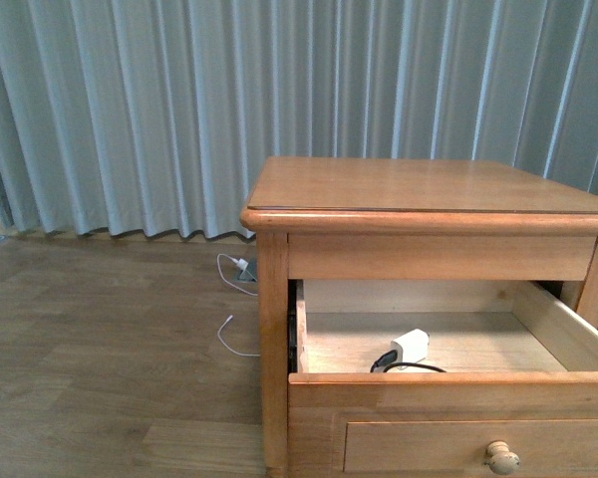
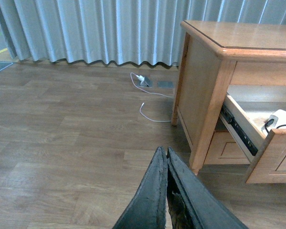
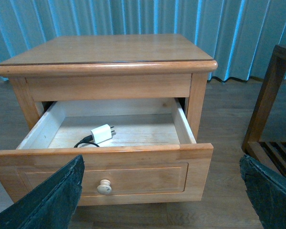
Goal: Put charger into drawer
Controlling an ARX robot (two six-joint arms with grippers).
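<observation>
Now the charger [image 3: 101,133] lies inside the open drawer [image 3: 183,125] near its front wall, your right claw [image 3: 160,163] gapes empty and your left claw [image 2: 165,151] is pinched shut, so pull back clear without nudging it.

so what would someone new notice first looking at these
The open drawer of the wooden bedside table catches the eye first, standing well out with its pale inside showing. In it, near the front, lies the white charger with its black cable. In the front view a thin white cable trails on the floor left of the table, near the grey curtain.
</observation>
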